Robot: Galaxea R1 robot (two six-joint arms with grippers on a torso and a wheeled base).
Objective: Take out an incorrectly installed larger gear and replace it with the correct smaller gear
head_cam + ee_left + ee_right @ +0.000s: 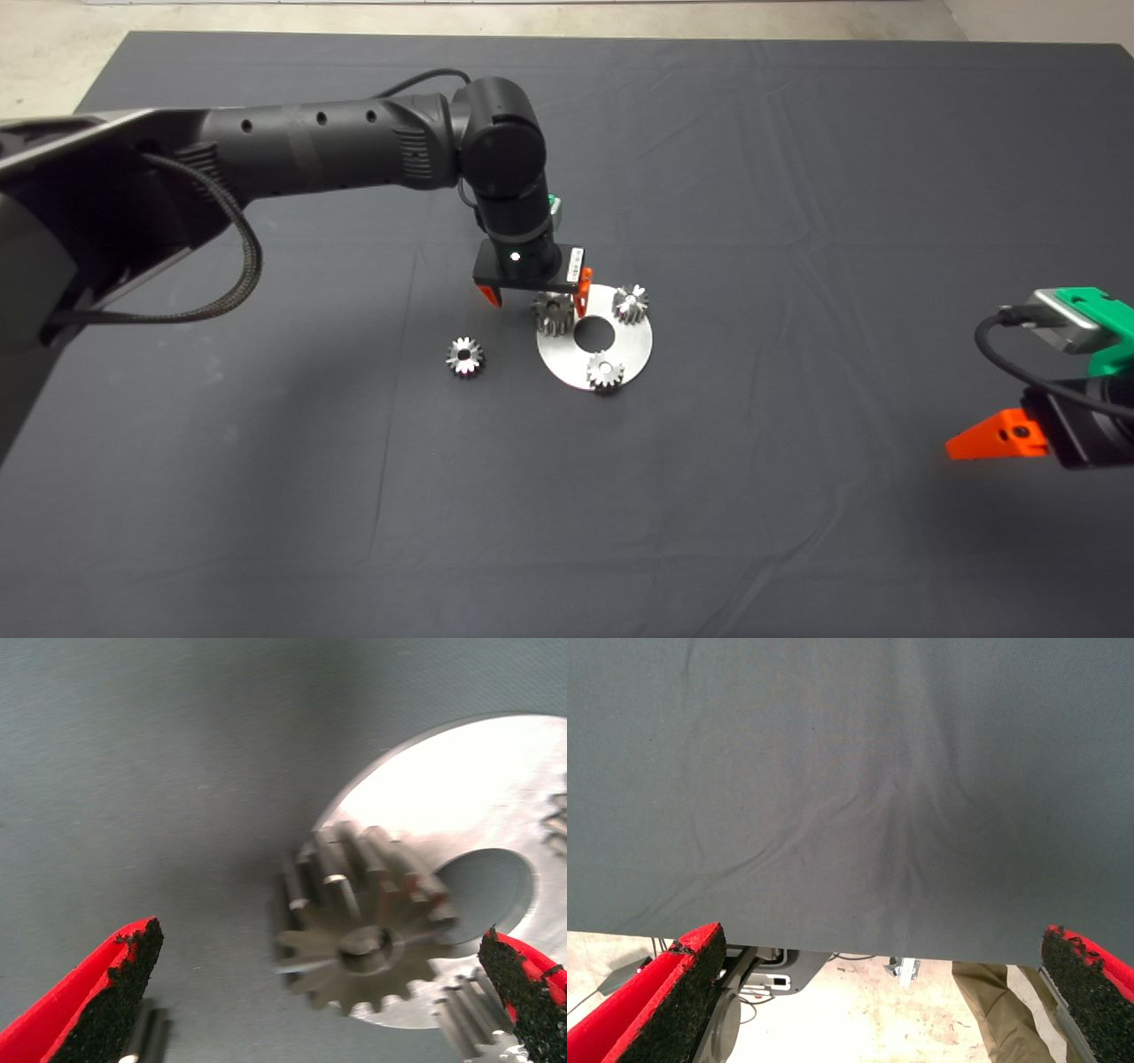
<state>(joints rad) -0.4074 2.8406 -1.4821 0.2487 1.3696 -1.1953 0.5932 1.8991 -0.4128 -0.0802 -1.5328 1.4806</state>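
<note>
Straddling the larger gear (554, 313) on the round plate (634, 341), the left tool (535, 298) is held wide open, empty. Rigid, slick, weighty steel is judged; toothed flanks should be gripped.

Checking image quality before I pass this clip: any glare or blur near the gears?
Left wrist view: the round plate is blown out white, and the larger gear is smeared. Head view: gears look crisp, and the left end effector casts a soft shadow on the mat.

Loose small gear on mat left of plate; two small gears (630, 303) crowd larger gear (554, 314)
</note>
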